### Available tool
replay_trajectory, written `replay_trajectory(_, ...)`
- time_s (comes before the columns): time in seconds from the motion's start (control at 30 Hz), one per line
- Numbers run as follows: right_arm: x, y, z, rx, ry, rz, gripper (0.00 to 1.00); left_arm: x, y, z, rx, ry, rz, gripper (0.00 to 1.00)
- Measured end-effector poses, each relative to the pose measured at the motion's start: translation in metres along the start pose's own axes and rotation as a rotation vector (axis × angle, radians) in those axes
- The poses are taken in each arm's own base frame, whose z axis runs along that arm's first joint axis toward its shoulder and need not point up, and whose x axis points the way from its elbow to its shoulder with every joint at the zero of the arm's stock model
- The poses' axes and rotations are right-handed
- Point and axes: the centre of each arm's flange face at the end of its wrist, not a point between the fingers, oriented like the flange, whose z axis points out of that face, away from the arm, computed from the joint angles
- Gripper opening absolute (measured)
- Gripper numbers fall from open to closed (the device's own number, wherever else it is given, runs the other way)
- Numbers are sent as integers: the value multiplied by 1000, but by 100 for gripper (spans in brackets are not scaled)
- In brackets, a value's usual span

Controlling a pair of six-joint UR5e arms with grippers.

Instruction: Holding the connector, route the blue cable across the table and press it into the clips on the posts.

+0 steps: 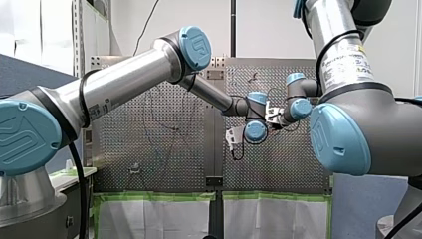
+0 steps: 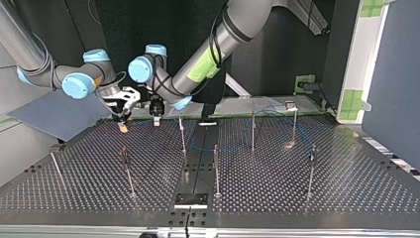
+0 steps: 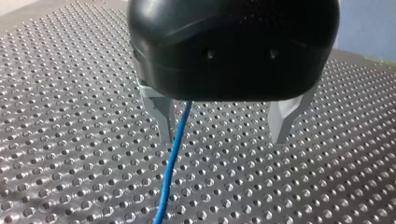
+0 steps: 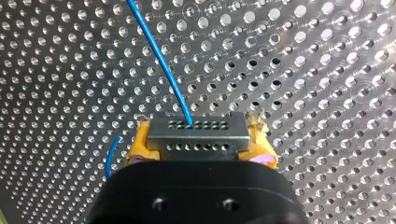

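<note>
Metal connector (image 4: 198,133) clamped in right gripper (image 4: 201,139), blue cable (image 4: 161,58) leading off; left gripper (image 3: 224,135) wide open above desk (image 3: 70,116), holding nothing

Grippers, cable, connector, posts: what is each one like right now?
left gripper, jaws open, gripping nothing.
right gripper, jaws shut on the connector.
connector, clamped between yellow pads.
blue cable, plugged into the connector, running loose between the left jaws.
posts, standing upright.
</note>
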Motion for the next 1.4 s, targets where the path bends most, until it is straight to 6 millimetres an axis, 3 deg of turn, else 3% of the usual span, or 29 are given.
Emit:
replay_trajectory(0.03, 0, 0, 0, 0, 0, 0, 0, 0, 0, 0, -3, 0, 3, 51)
replay_trajectory(0.07, 0, 0, 0, 0, 0, 0, 0, 0, 0, 0, -6, -1, 6, 51)
replay_trajectory(0.1, 0, 0, 0, 0, 0, 0, 0, 0, 0, 0, -7, -2, 7, 38)
replay_trajectory(0.13, 0, 0, 0, 0, 0, 0, 0, 0, 0, 0, -6, -3, 8, 38)
replay_trajectory(0.23, 0, 0, 0, 0, 0, 0, 0, 0, -1, 0, 1, -7, 6, 0)
replay_trajectory(0.63, -1, -3, 0, 7, -2, 4, 0, -9, -2, 0, -12, -2, 1, 0)
replay_trajectory(0.87, 7, -8, -4, 18, 5, 8, 0, -37, -7, -9, -19, 9, -17, 0)
replay_trajectory(1.4, 108, -22, -29, 55, 151, 61, 0, -136, -30, -50, -30, -39, -30, 0)
